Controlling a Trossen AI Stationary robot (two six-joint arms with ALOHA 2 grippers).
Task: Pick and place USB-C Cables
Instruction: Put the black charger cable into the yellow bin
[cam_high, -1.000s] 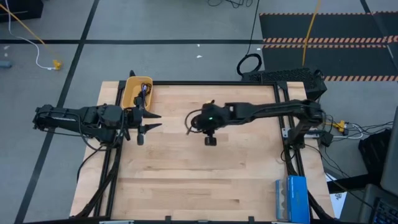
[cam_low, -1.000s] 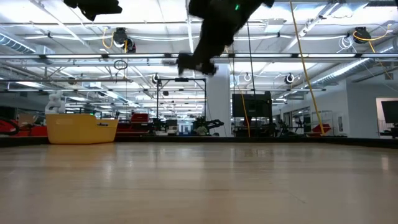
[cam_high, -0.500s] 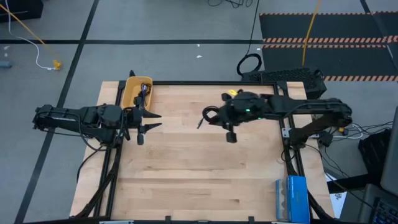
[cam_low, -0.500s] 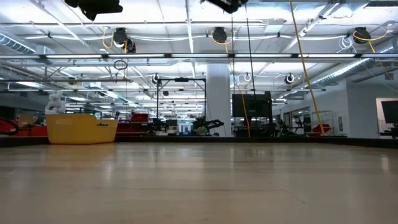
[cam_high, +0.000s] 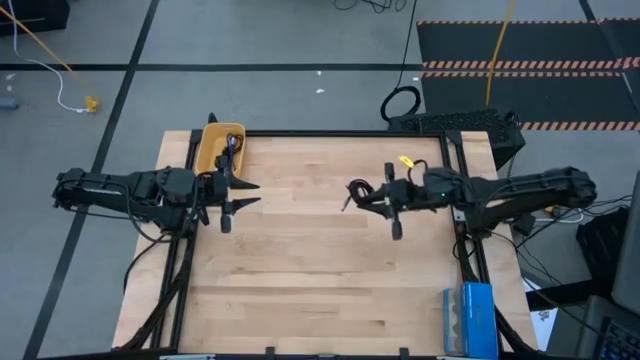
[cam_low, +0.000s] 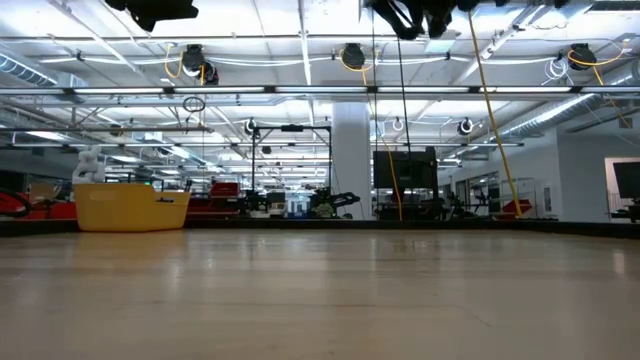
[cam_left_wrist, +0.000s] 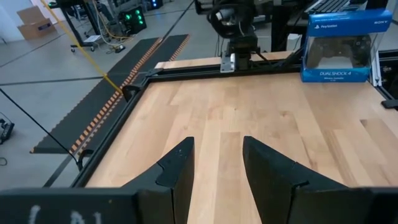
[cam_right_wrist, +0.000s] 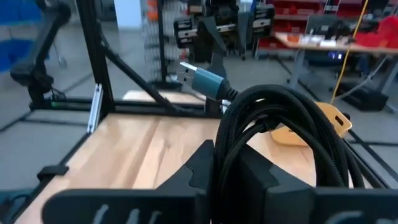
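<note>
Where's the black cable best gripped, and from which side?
Across the bunched loops, coming in square to the strands, as the right gripper holds the cable: that pins every strand together. Gripped by the free teal plug, the coil would likely dangle.

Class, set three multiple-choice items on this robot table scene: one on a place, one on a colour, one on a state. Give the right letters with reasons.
1. Where on the wooden table is the tub?
A. the far left corner
B. the near right corner
C. the middle

2. What colour is that plastic tub?
A. yellow
B. green
C. white

3. What is the right gripper doing?
A. hanging open and empty
B. gripping a coiled black braided cable
C. resting on the blue box

Answers: 1 A, as the high view shows it by the left gripper; 2 A, plain in high and low views; 3 B, the right wrist view shows the coil between its fingers.
</note>
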